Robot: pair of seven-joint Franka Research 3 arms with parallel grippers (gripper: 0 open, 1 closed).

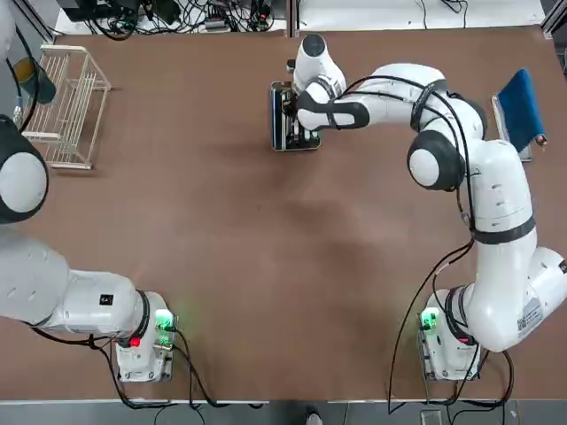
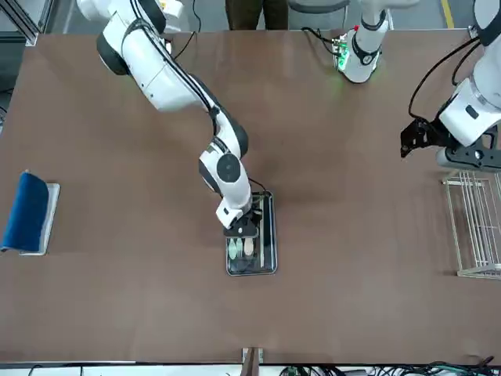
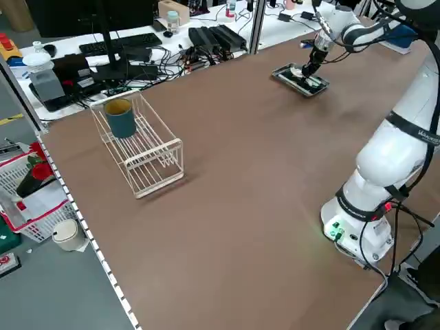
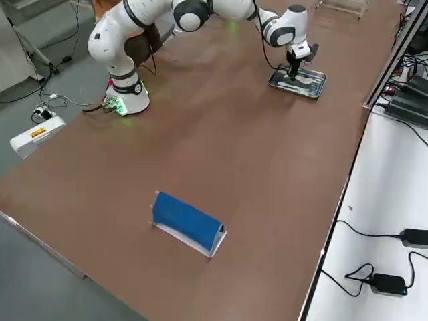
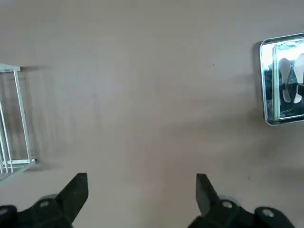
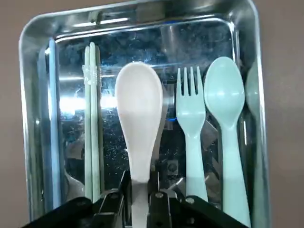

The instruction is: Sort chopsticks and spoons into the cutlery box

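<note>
Over at the robot's far left, the white wire rack (image 3: 142,155) holds a mug (image 3: 120,117). The left gripper (image 5: 142,195) hangs over the desk (image 1: 248,266) with its fingers spread and nothing between them, well apart from the cutlery box (image 5: 264,76). The right gripper (image 6: 140,183) is at that box, much the nearer, its fingers closed on the handle of the white spoon (image 6: 138,107). The bowl points away from them, long axis nearly parallel to the chopsticks (image 6: 94,123) beside it; whether it touches the tray's bottom, I can't tell. The right wrist view shows the mint fork (image 6: 191,123) and mint spoon (image 6: 224,102) clearly; overhead, the right arm hides much of the tray.
</note>
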